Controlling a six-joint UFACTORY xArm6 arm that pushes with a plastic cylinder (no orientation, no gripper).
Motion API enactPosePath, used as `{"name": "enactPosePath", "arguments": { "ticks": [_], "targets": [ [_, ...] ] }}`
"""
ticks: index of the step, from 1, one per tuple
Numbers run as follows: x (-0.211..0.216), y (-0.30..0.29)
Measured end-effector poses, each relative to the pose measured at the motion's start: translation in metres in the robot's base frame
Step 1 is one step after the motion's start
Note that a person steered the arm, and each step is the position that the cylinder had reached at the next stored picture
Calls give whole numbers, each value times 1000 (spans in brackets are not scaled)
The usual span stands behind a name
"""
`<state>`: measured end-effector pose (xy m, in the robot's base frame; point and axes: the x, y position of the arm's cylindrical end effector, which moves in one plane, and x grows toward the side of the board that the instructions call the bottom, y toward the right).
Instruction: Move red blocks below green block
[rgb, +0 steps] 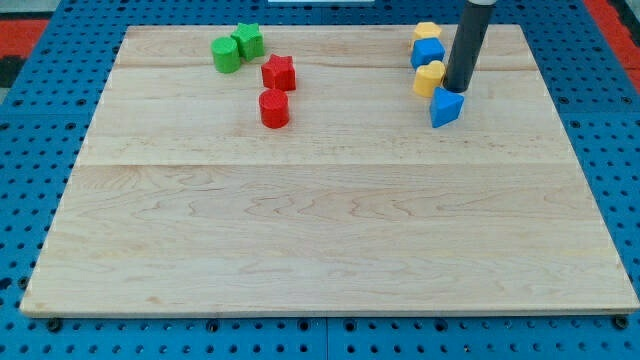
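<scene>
Red blocks, two in number, sit in the upper left part of the wooden surface (320, 230): a red star-shaped block (279, 72) and, just below it toward the view's bottom, a red cylinder (274, 108). The two are close together; whether they touch cannot be told. Up and to the view's left of them lie a green cylinder (226, 54) and a second green block (249, 40), pressed against each other; the second block's shape is hard to make out.

At the view's upper right, four blocks form a short column: a yellow block (428, 31) at the top, a blue block (428, 52) under it, a second yellow block (430, 77), then a blue wedge-like block (446, 106). The dark rod stands just to the view's right of this column, with my tip (458, 89) at the upper edge of the blue wedge and beside the lower yellow block. The rod's upper end is cut off by the view's top.

No gripper is fitted; nothing is held. No readable writing or labels appear. A blue perforated base (30, 150) surrounds the surface.
</scene>
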<state>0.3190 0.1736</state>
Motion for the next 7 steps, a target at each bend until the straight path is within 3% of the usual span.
{"name": "enactPosePath", "arguments": {
  "ticks": [2,3,5,7],
  "targets": [
    [10,90],
    [58,103],
    [117,88],
    [190,4]
  ]
}}
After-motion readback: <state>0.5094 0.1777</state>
